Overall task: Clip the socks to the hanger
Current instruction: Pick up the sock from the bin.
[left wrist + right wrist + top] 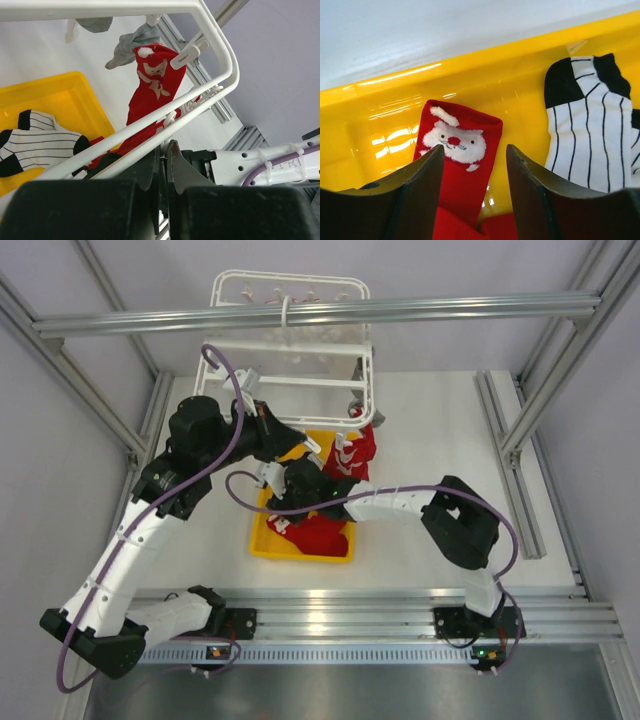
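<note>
Right gripper (475, 150) is open and empty, jaws either side of the red Santa sock (455, 145) in the yellow tray (520, 85), striped sock (590, 125) just beside it; advise lowering straight and pinching the cuff alone, clear of the tray wall. Left gripper (164, 150) is shut just under the hanger (150, 127) rail, holding a white hanger clip; one red sock (152, 90) hangs clipped there

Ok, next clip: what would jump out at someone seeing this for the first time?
The bright yellow tray mid-table, with a red Santa sock just ahead of the open right gripper. Beyond it, another red sock hangs clipped to the white hanger.
</note>
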### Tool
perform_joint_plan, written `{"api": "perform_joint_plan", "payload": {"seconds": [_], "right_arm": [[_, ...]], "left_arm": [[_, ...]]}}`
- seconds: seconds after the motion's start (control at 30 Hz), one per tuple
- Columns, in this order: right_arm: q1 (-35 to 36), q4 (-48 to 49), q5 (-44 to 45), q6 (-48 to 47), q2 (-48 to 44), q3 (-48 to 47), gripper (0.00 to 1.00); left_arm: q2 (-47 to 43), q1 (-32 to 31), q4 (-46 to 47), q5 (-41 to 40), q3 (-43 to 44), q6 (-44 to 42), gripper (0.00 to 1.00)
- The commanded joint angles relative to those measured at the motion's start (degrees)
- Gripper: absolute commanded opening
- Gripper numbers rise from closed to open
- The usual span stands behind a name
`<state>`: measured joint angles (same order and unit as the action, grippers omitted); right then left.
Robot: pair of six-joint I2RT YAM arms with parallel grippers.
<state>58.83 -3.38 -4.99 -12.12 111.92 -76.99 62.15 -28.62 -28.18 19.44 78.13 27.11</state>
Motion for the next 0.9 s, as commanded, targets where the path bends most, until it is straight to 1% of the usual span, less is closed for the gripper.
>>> {"api": "perform_joint_plan", "payload": {"seconds": [0.0,0.13,0.2,0.27,0.37,0.43,0.47,0.53,0.57,0.6,0.67,0.7,0.87], "right_arm": [[1.2,2.9,2.7,2.3,2.4,-2.9,0.53],[1.7,2.9,4.5,2.2,4.8,-3.4,0.53],[1.8,2.9,4.7,1.6,5.6,-3.1,0.56],[1.9,2.9,4.8,1.1,6.1,-2.9,0.56],[1.8,2.9,4.8,0.9,7.5,-2.6,0.56],[1.9,2.9,4.8,0.7,8.6,-2.4,0.54],[1.9,2.9,6.6,0.1,8.8,-1.9,0.52],[1.8,3.0,7.3,-0.7,9.1,-1.4,0.41],[1.8,2.9,7.0,-2.2,8.8,-1.0,0.34],[1.8,2.9,6.5,-3.1,7.9,0.3,0.21],[1.8,2.9,3.8,-4.9,6.0,3.4,0.10],[1.8,4.8,2.8,-5.5,3.5,4.6,0.00],[2.0,8.2,-3.0,-6.9,-5.7,11.8,0.00]], "left_arm": [[0.3,0.5,2.3,-0.2,-0.1,0.1,0.00],[0.3,0.4,2.3,-0.4,0.1,0.0,0.00],[0.3,0.4,2.0,-0.3,0.2,0.0,0.00],[0.3,0.4,2.0,-0.3,0.1,0.0,0.00],[0.3,0.4,2.1,-0.5,0.1,-0.1,0.00],[0.3,0.5,2.0,-0.7,-0.1,-0.3,0.00],[0.3,0.5,1.9,-0.6,-0.2,-0.3,0.00],[0.5,0.5,1.7,-0.6,0.0,-0.1,0.00],[0.6,0.5,1.6,-0.5,0.2,-0.2,0.00],[0.6,0.5,1.6,-0.5,0.4,-0.3,0.00],[0.8,0.5,1.5,-0.5,0.6,-0.3,0.00],[0.8,0.5,1.5,-0.5,0.7,-0.2,0.00],[0.4,0.6,1.6,-0.5,0.4,0.0,0.00]]}}
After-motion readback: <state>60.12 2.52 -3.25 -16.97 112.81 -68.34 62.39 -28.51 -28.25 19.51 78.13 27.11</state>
